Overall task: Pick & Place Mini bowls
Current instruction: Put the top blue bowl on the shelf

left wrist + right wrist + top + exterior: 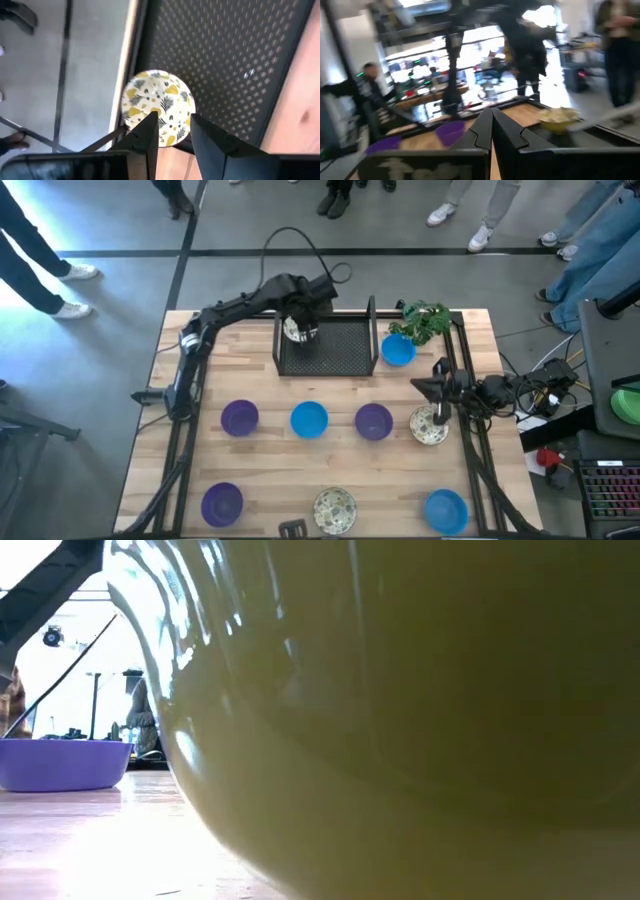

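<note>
A cream mini bowl with a leaf pattern [157, 100] lies in the far left corner of the black mesh tray [340, 350]; how it rests there I cannot tell. My left gripper [172, 119] hangs open above it [300, 318], nothing between its fingers. The other mini bowls stand on the table: blue ones [398, 350] [309, 419] [445, 510], purple ones [240, 418] [373, 421] [222, 503], and cream ones [432, 426] [335, 508]. My right gripper [491, 114] is shut and is moving at the table's right side [425, 385].
A green leafy plant [428, 320] stands at the tray's far right corner. In the low view a cream bowl [420, 740] right at the lens blocks nearly everything; a purple bowl [65, 762] shows on the left. People stand beyond the table's far edge.
</note>
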You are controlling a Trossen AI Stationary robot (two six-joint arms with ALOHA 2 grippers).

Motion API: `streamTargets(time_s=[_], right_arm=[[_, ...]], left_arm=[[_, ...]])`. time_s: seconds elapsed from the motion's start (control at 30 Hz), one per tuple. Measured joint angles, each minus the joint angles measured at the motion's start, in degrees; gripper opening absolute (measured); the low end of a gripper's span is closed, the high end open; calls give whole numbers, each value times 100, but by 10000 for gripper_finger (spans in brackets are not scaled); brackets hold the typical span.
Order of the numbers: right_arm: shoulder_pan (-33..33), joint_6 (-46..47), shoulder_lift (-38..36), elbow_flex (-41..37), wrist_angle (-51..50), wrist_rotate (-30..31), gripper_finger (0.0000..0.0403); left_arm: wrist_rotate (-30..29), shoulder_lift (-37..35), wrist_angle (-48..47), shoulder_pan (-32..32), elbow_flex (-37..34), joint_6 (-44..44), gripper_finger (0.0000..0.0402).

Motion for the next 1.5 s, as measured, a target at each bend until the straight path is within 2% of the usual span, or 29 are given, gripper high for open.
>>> streamTargets(time_s=[0.07, 0.23, 0.33, 0.43, 0.63, 0.8, 1.3, 1.5], right_arm=[[0, 119, 0, 2, 6, 289, 8], [0, 2, 11, 278, -77, 531, 8], [0, 47, 10, 669, -547, 767, 8], [1, 563, 9, 1215, -1667, 1042, 8], [0, 2452, 240, 2424, -4295, 1252, 8], [0, 3424, 765, 3275, -5640, 1256, 8], [0, 4948, 2537, 5215, -7451, 1224, 8], [-61, 4999, 3195, 5672, -7672, 988, 8]], left_arm=[[11, -199, 38, -71, -7, -124, 105], [15, -735, 376, -293, -9, -306, 98], [19, -1040, 584, -445, -11, -406, 84], [19, -1309, 751, -582, -11, -505, 66], [17, -1707, 917, -774, -25, -666, 23], [16, -1873, 949, -861, -27, -750, 3], [16, -1951, 1156, -901, -29, -703, 0], [19, -1951, 1150, -901, -29, -628, 0]])
